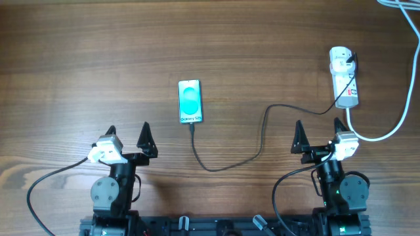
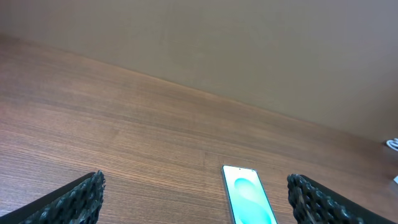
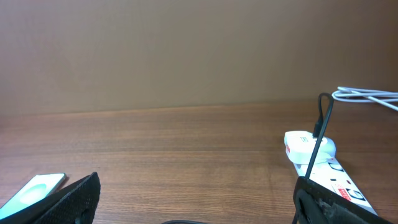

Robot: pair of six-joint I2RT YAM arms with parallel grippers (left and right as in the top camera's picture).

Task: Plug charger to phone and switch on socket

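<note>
**Table** (image 1: 79,59): brown wood grain.

**Phone** (image 1: 190,101): flat, screen up, lit cyan, left of centre, ahead of the gap between the arms. The left wrist view shows its far end (image 2: 249,196) between the fingers. The right wrist view catches only a corner (image 3: 34,186) at lower left.

**Charger** (image 1: 262,131): thin black cable. Overhead only, its tip meets the phone's near short edge; whether it is seated cannot be told. It loops toward the arms, then runs right to the socket's far end. The right wrist view shows the arching stretch there (image 3: 322,124) and a bit of cable at the bottom edge.

**Socket** (image 1: 344,77): white strip, far right, red markings. Seen side-on in the right wrist view (image 3: 311,146); switch position unreadable.

**Cord** (image 1: 394,124): thick, white, curving off the right edge.

**Left claw** (image 1: 127,130): spread wide, holding nothing, near the phone.

**Right claw** (image 1: 318,128): spread wide, holding nothing, near the socket.
</note>
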